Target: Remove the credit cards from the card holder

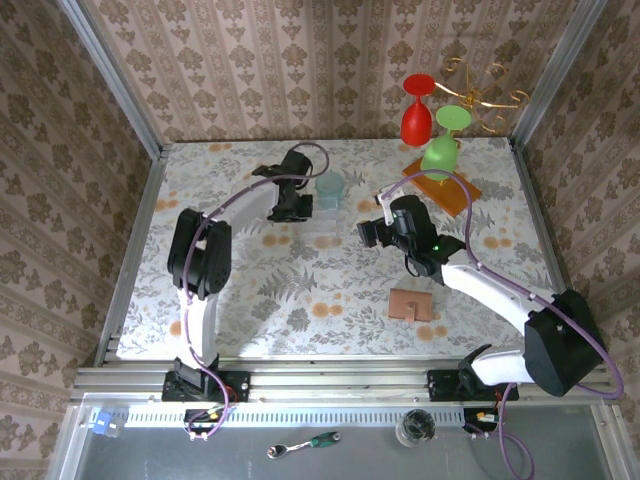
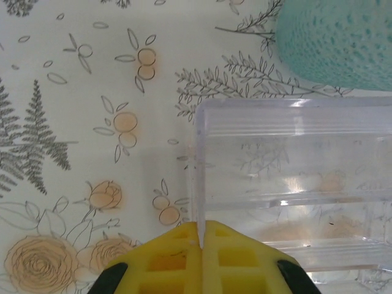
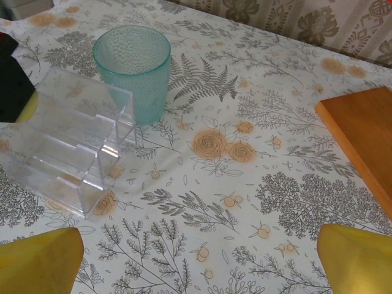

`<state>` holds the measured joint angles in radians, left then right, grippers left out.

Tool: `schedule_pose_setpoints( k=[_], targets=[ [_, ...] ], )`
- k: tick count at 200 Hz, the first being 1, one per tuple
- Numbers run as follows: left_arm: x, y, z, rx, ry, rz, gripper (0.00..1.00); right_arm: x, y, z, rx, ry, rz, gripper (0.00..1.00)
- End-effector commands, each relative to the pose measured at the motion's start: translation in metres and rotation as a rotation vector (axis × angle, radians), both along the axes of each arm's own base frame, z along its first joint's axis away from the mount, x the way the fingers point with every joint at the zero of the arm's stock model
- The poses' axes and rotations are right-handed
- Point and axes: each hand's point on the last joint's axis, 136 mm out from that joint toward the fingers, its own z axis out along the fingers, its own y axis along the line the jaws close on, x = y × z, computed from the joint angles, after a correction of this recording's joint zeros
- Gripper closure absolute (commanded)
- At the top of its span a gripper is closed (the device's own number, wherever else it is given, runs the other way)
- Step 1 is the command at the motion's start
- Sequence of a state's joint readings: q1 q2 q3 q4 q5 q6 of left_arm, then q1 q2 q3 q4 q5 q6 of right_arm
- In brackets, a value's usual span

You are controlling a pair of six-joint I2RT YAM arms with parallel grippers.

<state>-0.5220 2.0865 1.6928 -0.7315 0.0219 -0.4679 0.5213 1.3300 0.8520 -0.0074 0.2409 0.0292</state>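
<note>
1. Clearly, the left gripper (image 2: 201, 240) is clenched: its yellow fingers (image 2: 165, 260) press together, and the thin side wall of the clear acrylic stand (image 2: 288, 184) runs straight into the seam between them.
2. That stand is stepped in tiers and sits on the floral tablecloth (image 1: 300, 290). A teal dimpled cup (image 3: 135, 67) stands upright just behind it.
3. The right gripper (image 3: 196, 269) is released. Its two yellow fingertips (image 3: 37, 263) sit wide apart at the bottom corners of the right wrist view, above bare cloth and near the stand without touching it.
4. The card holder (image 1: 411, 304), a small tan-brown wallet, lies on the cloth toward the near edge, just beside the right arm's forearm and well apart from both grippers. Whether it is folded shut cannot be told from above.
5. An orange-brown wooden slab (image 3: 361, 135) lies flat at the far right, with a green goblet (image 1: 445, 140) and a red goblet (image 1: 417, 110) hanging upside down from the gold rack above it.
</note>
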Motion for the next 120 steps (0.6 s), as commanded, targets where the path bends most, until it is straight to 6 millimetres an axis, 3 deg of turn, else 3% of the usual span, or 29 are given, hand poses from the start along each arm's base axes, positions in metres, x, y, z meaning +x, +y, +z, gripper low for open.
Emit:
schedule_pose_setpoints(
  k=[1, 41, 120],
  targets=[
    [0.007, -0.002, 0.003, 0.002, 0.005, 0.008, 1.00, -0.006, -0.009, 0.003, -0.025, -0.015, -0.026, 0.01],
    [0.014, -0.008, 0.000, 0.002, 0.016, 0.008, 1.00, -0.009, -0.012, 0.004, -0.029, -0.015, -0.029, 0.00],
    [-0.015, -0.010, -0.002, 0.073, 0.035, -0.007, 1.00, -0.015, -0.018, 0.011, -0.017, -0.021, -0.052, 0.00]
  ],
)
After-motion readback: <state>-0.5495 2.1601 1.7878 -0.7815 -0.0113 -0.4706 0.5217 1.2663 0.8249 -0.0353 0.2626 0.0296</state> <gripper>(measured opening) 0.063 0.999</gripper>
